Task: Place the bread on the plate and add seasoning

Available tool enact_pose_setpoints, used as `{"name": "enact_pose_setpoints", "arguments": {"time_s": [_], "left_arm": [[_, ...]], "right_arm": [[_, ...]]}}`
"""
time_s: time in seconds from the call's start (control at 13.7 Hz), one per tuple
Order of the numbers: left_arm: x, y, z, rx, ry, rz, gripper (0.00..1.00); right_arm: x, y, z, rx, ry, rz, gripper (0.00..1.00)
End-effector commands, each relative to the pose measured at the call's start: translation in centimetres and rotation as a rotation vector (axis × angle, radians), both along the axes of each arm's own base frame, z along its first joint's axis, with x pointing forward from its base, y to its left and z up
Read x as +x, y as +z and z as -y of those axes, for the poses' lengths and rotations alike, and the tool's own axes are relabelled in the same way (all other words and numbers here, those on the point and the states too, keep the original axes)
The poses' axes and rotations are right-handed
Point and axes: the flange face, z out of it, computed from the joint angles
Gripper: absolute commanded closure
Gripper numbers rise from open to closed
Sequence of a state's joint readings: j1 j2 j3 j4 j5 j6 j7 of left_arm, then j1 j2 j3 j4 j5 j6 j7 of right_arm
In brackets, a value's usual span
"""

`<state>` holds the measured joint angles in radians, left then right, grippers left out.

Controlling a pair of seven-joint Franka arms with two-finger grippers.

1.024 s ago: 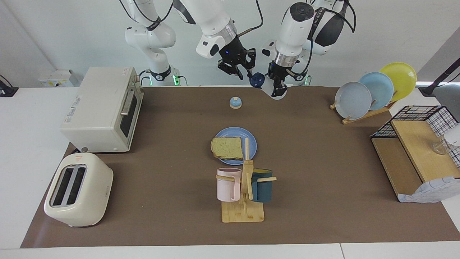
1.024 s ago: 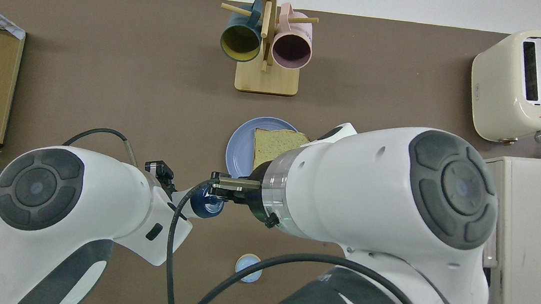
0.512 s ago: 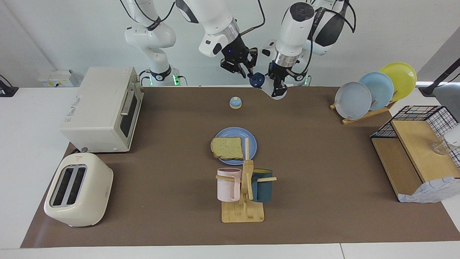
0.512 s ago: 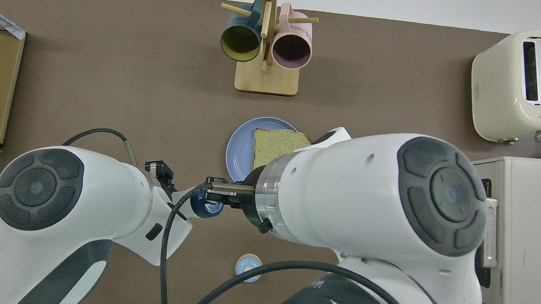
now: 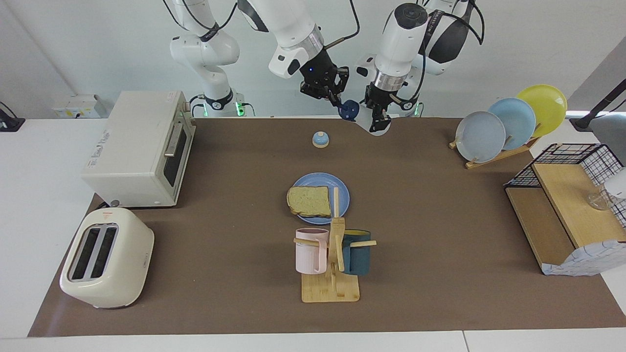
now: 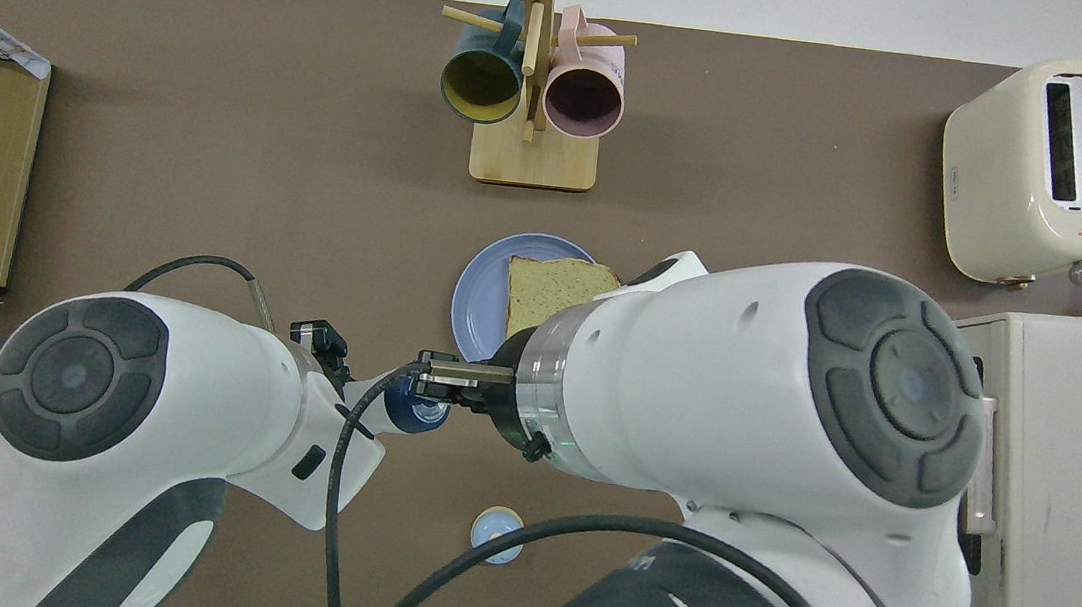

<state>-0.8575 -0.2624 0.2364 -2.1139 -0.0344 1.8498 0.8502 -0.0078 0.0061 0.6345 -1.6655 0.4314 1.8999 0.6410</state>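
Observation:
The bread (image 5: 309, 201) lies flat on the blue plate (image 5: 343, 191) in the middle of the mat; both also show in the overhead view, the bread (image 6: 553, 288) on the plate (image 6: 473, 305). My left gripper (image 5: 377, 116) is shut on the seasoning bottle (image 5: 364, 121) and holds it tilted in the air over the mat's edge nearest the robots, its navy cap (image 5: 349, 108) pointing toward the right arm. My right gripper (image 5: 337, 99) is at the cap. In the overhead view the cap (image 6: 411, 412) sits between the left gripper (image 6: 358, 403) and the right gripper (image 6: 434, 390).
A blue-domed bell (image 5: 320, 139) stands on the mat under the grippers. A mug rack (image 5: 332, 254) with two mugs stands just farther from the robots than the plate. A toaster oven (image 5: 139, 146) and toaster (image 5: 105, 256) are at the right arm's end; a plate rack (image 5: 508, 122) and wire shelf (image 5: 567, 205) at the left arm's end.
My right gripper has moved in a little toward the bottle's cap, ending at it. The left gripper and the bottle have hardly moved.

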Motion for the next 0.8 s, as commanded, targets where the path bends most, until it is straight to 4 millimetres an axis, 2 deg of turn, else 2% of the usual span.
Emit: {"name": "enact_pose_setpoints", "arguments": {"time_s": [0.0, 0.22, 0.37, 0.44, 0.59, 0.66, 0.73], "left_arm": [[-0.7, 0.2, -0.7, 0.002, -0.007, 0.011, 1.00], [-0.8, 0.1, -0.8, 0.006, -0.011, 0.005, 1.00], [-0.8, 0.1, -0.8, 0.005, -0.011, 0.006, 1.00], [-0.8, 0.1, -0.8, 0.005, -0.011, 0.006, 1.00], [-0.6, 0.1, -0.9, 0.006, -0.006, 0.006, 1.00], [-0.5, 0.1, -1.0, 0.005, -0.004, 0.008, 1.00], [-0.2, 0.1, -1.1, 0.005, -0.003, 0.012, 1.00]], "right_arm": [[2.2, 1.2, 2.8, 0.061, -0.081, -0.024, 1.00], [4.8, 1.7, 6.8, 0.157, -0.173, -0.075, 1.00], [4.9, 1.7, 7.2, 0.147, -0.155, -0.045, 0.98], [4.6, 1.3, 7.1, 0.121, -0.135, -0.035, 0.01], [4.7, 0.2, 8.7, -0.086, -0.076, 0.047, 0.00], [5.3, -0.1, 10.5, -0.177, -0.046, 0.076, 0.00], [6.8, -0.4, 14.8, -0.268, -0.008, 0.086, 0.00]]}}
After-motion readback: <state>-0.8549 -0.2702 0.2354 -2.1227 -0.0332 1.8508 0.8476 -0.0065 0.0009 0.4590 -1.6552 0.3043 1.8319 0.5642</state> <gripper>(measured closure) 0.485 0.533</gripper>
